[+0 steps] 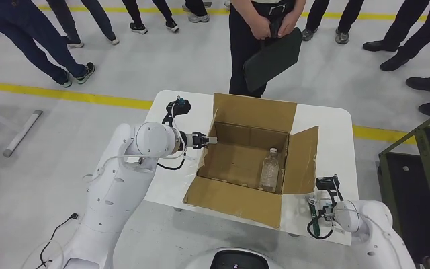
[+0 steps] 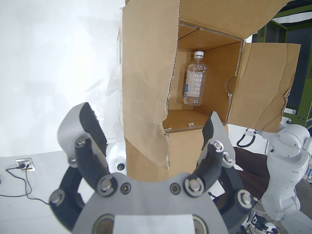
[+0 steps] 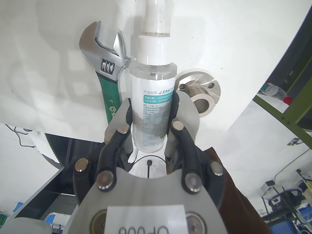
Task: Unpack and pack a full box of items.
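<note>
1. The right pincer (image 3: 151, 105) is pinching a spray bottle (image 3: 152, 83). Its two fingers press on the lower, labelled part of the clear body, one on each side.
2. The spray bottle points away from the wrist, with its capped white nozzle at the far end. Whether it rests on the desk (image 3: 219, 25) or is just above it, I cannot tell.
3. An adjustable wrench (image 3: 107, 59) with a green handle lies on one side of the bottle, its steel head touching or almost touching the bottle's shoulder. A metal flange (image 3: 198, 88) sits just beside the bottle on the other side.
4. In the top view this group is at the desk's near right corner, beside the right wall of the cardboard box (image 1: 235, 191).
5. The left pincer (image 2: 151, 118) is spread wide and holds nothing. It hangs over the left part of the desk, with its tips right at the box's raised left flap.
6. The box stands in the middle of the desk with all four flaps open.
7. A clear water bottle (image 2: 195, 79) with a white cap lies on the box floor along the right wall, cap towards the far side. It is well apart from the left pincer, across the box floor from it.
</note>
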Controlling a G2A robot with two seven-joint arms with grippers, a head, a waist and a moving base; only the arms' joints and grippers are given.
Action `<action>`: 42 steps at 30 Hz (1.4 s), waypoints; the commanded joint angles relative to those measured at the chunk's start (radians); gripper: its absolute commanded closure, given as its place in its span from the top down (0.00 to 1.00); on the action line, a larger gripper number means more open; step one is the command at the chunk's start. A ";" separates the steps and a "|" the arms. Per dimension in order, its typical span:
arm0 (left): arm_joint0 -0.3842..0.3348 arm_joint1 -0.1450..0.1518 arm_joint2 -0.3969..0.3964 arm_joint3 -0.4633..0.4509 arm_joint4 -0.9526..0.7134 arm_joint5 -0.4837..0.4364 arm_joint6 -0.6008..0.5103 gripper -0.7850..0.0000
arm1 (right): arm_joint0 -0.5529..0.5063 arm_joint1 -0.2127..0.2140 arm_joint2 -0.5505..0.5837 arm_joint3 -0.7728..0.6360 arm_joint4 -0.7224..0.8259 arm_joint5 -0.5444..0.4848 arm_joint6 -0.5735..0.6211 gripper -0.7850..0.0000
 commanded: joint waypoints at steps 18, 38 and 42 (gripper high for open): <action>0.000 0.000 0.000 0.000 0.000 0.000 0.000 1.00 | -0.198 0.000 0.538 -0.425 0.703 -0.077 -0.107 0.00; 0.000 0.000 0.000 0.000 0.000 0.000 0.000 1.00 | -0.266 0.003 0.573 -0.523 0.999 -0.191 -0.138 0.00; 0.000 0.000 0.000 0.000 0.000 0.000 0.000 1.00 | -0.209 0.011 0.489 -0.559 1.018 -0.090 -0.161 0.00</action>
